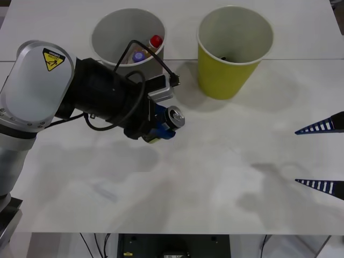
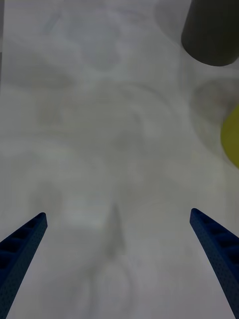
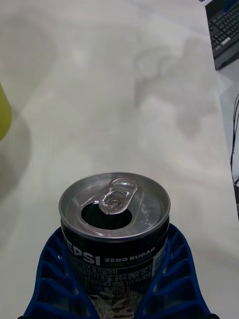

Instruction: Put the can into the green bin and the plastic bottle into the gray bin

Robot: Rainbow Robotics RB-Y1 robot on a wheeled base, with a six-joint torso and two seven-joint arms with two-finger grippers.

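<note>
My left gripper [image 1: 164,126] is shut on the can [image 1: 175,116], a small black drink can with a silver top and an opened pull tab [image 3: 118,193], held above the table left of centre. The blue fingers [image 3: 50,269] wrap both sides of the can [image 3: 114,234]. The green bin [image 1: 232,51] stands upright at the back right, a short way beyond and to the right of the can. Behind my left arm stands the gray bin [image 1: 123,32], with the plastic bottle [image 1: 153,45], red-capped, lying inside it. At the right edge my right gripper [image 1: 322,156] hangs open and holds nothing.
My left arm's black wrist and cable [image 1: 107,91] cover the gray bin's front. A keyboard [image 3: 226,30] lies beyond the table's edge in the left wrist view. The right wrist view catches the gray bin [image 2: 211,30] and a sliver of the green bin [image 2: 231,134].
</note>
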